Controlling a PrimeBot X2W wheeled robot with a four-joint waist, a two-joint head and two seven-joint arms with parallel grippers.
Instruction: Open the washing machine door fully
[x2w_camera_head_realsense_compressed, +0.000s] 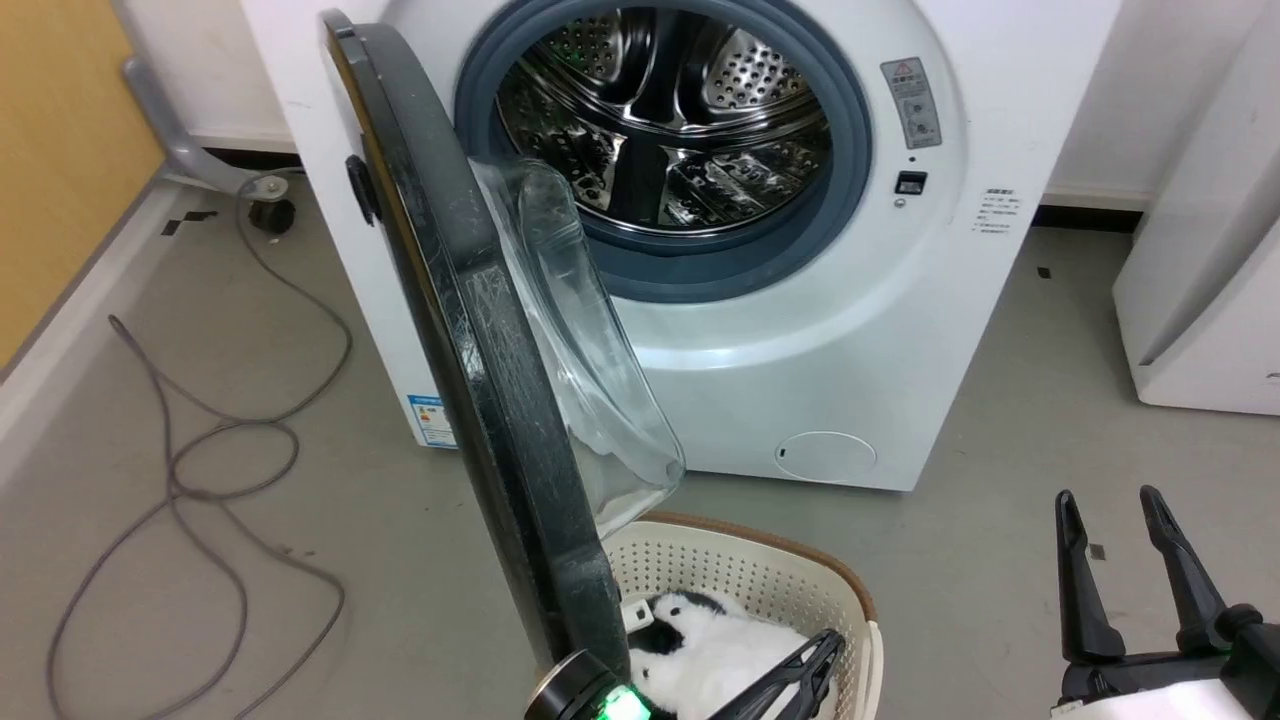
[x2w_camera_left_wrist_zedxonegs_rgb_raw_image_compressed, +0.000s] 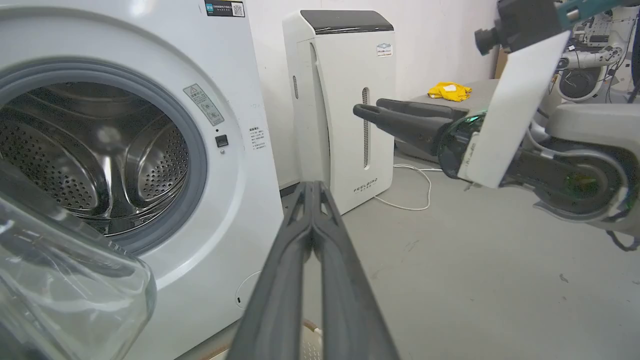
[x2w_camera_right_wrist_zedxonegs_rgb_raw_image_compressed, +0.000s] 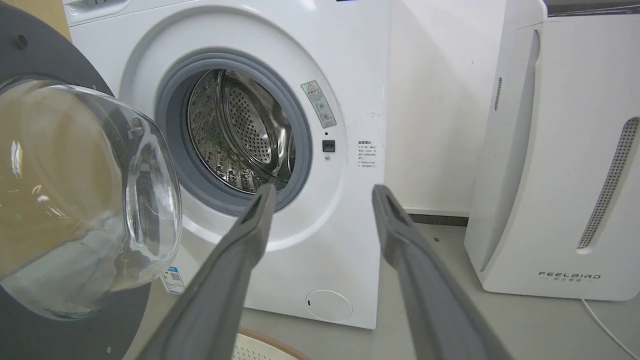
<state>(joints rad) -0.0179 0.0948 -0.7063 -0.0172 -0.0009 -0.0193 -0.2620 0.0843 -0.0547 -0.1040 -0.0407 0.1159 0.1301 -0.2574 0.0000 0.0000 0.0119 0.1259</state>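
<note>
The white washing machine (x2w_camera_head_realsense_compressed: 800, 340) stands with its steel drum exposed. Its black door (x2w_camera_head_realsense_compressed: 480, 330) is swung out towards me, edge-on, the clear glass bowl (x2w_camera_head_realsense_compressed: 590, 380) bulging to the right. My left gripper (x2w_camera_head_realsense_compressed: 828, 645) is low beside the door's bottom edge, over a basket, and I cannot tell whether it touches the door. In the left wrist view the left gripper (x2w_camera_left_wrist_zedxonegs_rgb_raw_image_compressed: 312, 187) is shut on nothing, with the bowl (x2w_camera_left_wrist_zedxonegs_rgb_raw_image_compressed: 65, 280) at its left. My right gripper (x2w_camera_head_realsense_compressed: 1108, 497) is open at the lower right, well clear of the door. From its wrist, the right gripper (x2w_camera_right_wrist_zedxonegs_rgb_raw_image_compressed: 324, 189) faces the machine (x2w_camera_right_wrist_zedxonegs_rgb_raw_image_compressed: 350, 75) and door (x2w_camera_right_wrist_zedxonegs_rgb_raw_image_compressed: 45, 65).
A cream laundry basket (x2w_camera_head_realsense_compressed: 740, 580) holding a white and black soft item sits under the door's lower edge. Grey cables (x2w_camera_head_realsense_compressed: 200, 450) loop on the floor at left. A white FEELBIRD appliance (x2w_camera_right_wrist_zedxonegs_rgb_raw_image_compressed: 565, 150) stands to the machine's right. A yellow cloth (x2w_camera_left_wrist_zedxonegs_rgb_raw_image_compressed: 449, 91) lies further back.
</note>
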